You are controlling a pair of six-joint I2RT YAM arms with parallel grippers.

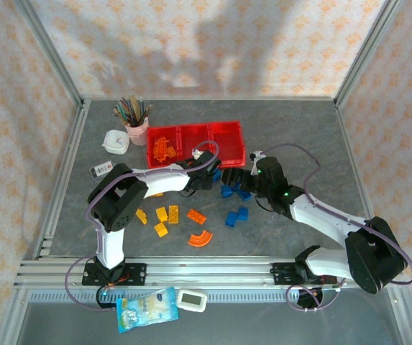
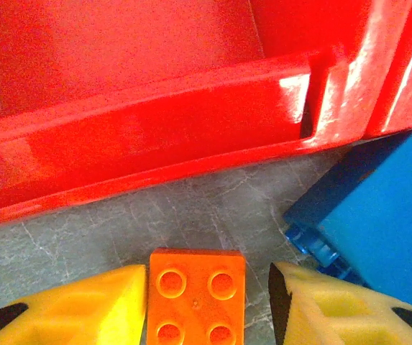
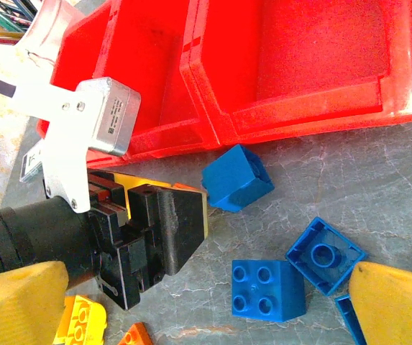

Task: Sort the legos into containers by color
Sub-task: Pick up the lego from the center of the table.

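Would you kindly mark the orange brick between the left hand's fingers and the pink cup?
orange brick [image 2: 196,296], left wrist view, studded top.
pink cup [image 1: 138,133], top external view, side wall.

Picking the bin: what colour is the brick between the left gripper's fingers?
Orange brick, clearest in the left wrist view.

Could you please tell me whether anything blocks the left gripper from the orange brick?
Nothing visible does: the small orange four-stud plastic brick lies between the open yellow fingers of the left gripper; the blue plastic brick sits outside them.
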